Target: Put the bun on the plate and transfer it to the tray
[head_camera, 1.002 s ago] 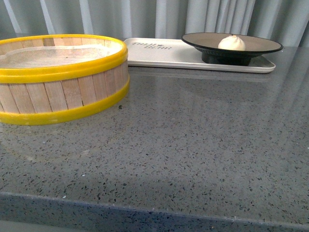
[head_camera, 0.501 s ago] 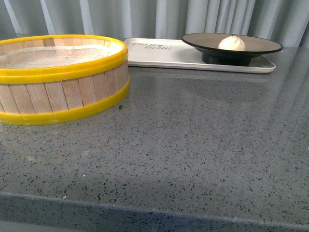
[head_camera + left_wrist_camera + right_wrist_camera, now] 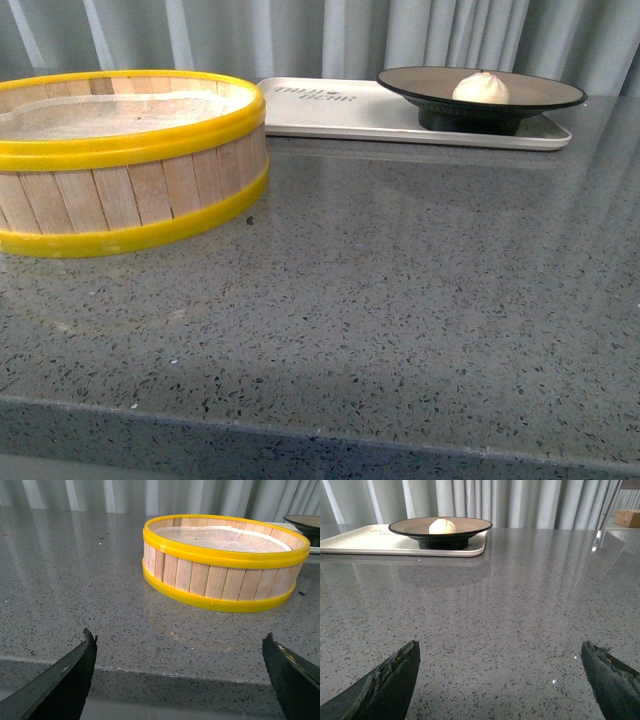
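The cream-white bun (image 3: 480,88) rests in the beige plate (image 3: 545,96) with a black rim. That plate stands on the right end of the cream-white tray (image 3: 340,112) at the back of the grey counter; the right wrist view shows the same bun (image 3: 442,526), plate (image 3: 470,526) and tray (image 3: 365,541) far ahead. My left gripper (image 3: 180,642) is open at the counter's front edge, facing the steamer basket. My right gripper (image 3: 500,650) is open low over bare counter, well short of the tray. Neither arm appears in the front view.
A round wooden steamer basket (image 3: 130,185) with yellow rims stands at the left, beside the tray; it fills the left wrist view as steamer basket (image 3: 225,565). Grey curtains hang behind. A cardboard box (image 3: 627,517) sits far off to the right.
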Controlling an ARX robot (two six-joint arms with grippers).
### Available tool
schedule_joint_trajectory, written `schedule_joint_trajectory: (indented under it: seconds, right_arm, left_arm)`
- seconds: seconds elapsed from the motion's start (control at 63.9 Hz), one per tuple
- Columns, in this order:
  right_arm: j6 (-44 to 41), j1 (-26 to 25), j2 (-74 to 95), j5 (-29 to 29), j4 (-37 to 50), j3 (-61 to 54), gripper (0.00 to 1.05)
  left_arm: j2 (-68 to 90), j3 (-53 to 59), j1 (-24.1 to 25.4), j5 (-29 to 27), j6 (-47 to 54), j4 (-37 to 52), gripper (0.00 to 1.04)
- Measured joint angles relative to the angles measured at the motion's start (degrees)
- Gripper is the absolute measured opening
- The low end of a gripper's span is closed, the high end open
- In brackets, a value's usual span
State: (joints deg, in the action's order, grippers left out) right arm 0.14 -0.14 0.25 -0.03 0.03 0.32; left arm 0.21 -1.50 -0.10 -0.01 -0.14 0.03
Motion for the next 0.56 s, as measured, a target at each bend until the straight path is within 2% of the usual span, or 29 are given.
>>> schedule_joint_trajectory:
  seconds: [0.563]
  right_arm:
    - [-0.02, 0.0, 0.0, 0.0, 0.0, 0.0, 0.96]
  left_arm:
    - [0.0, 0.02, 0.0, 0.0, 0.02, 0.0, 0.98]
